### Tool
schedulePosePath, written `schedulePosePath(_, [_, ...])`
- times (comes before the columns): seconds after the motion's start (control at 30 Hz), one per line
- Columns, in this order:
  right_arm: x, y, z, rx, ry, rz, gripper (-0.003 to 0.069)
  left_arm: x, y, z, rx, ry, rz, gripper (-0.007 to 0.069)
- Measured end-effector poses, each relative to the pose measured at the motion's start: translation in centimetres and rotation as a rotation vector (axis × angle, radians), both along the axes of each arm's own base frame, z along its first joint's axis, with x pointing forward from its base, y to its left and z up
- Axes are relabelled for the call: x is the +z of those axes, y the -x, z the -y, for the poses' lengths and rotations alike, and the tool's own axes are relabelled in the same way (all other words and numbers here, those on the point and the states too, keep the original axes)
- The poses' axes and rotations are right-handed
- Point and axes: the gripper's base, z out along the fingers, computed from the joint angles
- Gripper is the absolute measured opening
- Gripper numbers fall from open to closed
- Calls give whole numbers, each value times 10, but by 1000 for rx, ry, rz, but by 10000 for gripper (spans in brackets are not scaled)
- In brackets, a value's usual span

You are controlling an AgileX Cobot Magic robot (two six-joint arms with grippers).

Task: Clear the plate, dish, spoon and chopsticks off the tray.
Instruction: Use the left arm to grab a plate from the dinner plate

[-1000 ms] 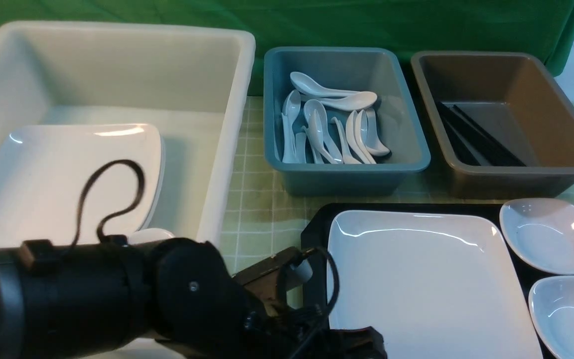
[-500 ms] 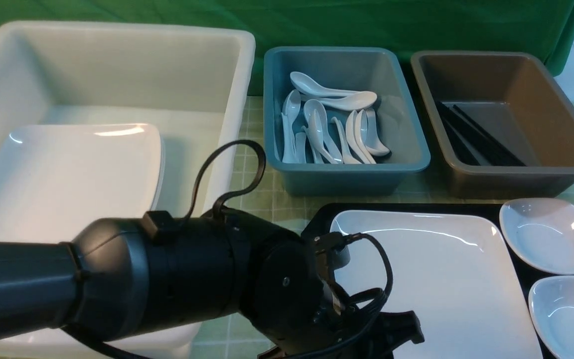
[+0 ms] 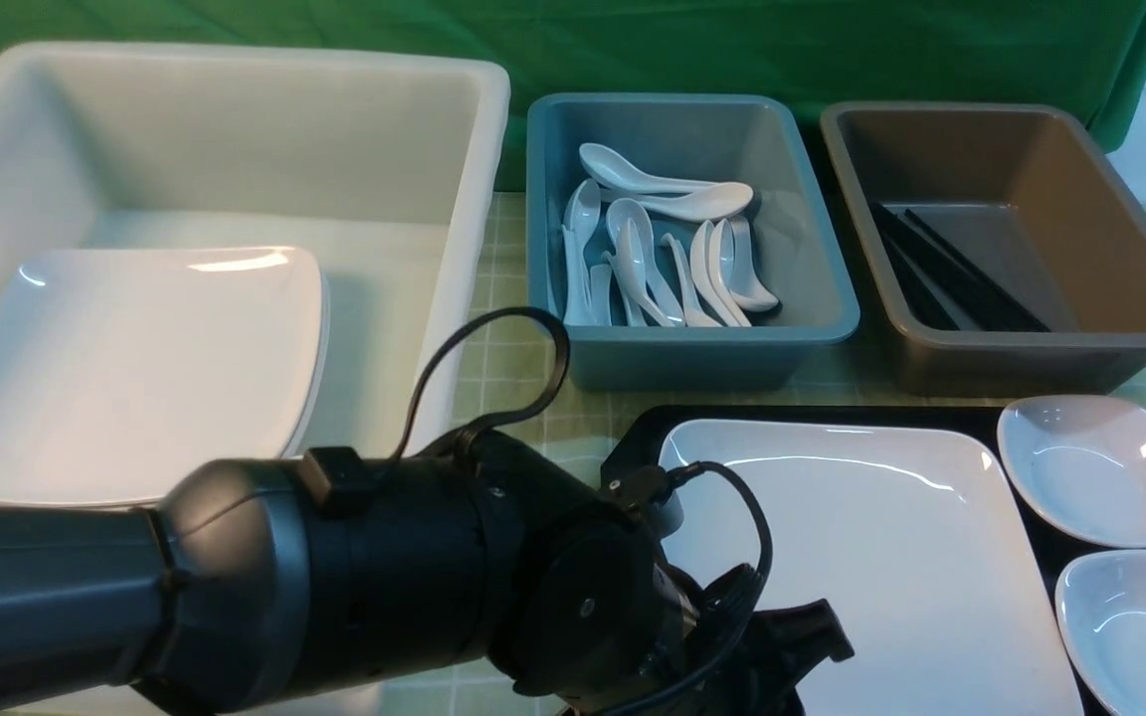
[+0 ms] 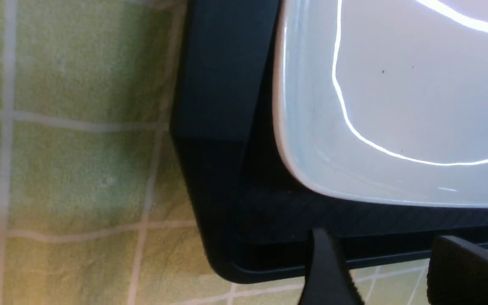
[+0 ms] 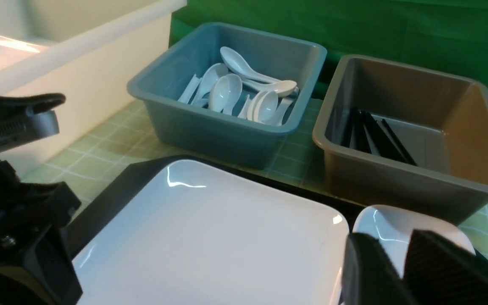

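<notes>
The half-open, empty left end effector (image 4: pixel 381 243) hangs by the big shiny white plate (image 3: pixel 861 557); its slick rim might slip onto the black plastic tray (image 4: pixel 223 84).

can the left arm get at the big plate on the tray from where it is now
Probably yes: the left arm's open jaws hang at a corner of the tray, with the plate's rounded corner just beyond them and nothing in between.

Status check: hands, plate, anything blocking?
Left hand open, at tray corner beside plate, not gripping. Right hand slightly parted, empty, near a small dish. Nothing seen on the plate.
</notes>
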Motion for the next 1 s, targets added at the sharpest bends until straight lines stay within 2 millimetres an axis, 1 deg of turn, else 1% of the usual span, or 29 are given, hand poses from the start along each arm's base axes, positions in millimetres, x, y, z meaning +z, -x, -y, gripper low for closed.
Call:
schedulePosePath(0.1, [0,0,0,0,-2,-3,147,-1,-2,2,43,28,0,307])
schedulePosePath(0.27, [0,0,0,0,-2,-6,153,-8,-4,8,144,77,-65,306])
schedulePosePath(0.37, [-1,0,0,0,1,-13,156,-18,-5,10,165,61,-99,306])
schedulePosePath(0.5, [-1,0,0,0,2,-16,157,-20,-3,10,186,44,-122,306])
schedulePosePath(0.6, [-2,0,0,1,2,-20,157,-20,3,12,209,26,-117,306])
schedulePosePath(0.7, [-2,0,0,1,1,-20,157,-22,13,16,258,-13,-90,306])
schedulePosePath(0.8, [-2,0,0,0,0,-20,159,-26,17,17,322,-33,-81,306])
schedulePosePath(1.0, [-2,0,0,0,-1,-21,166,-36,13,18,387,-53,-58,306])
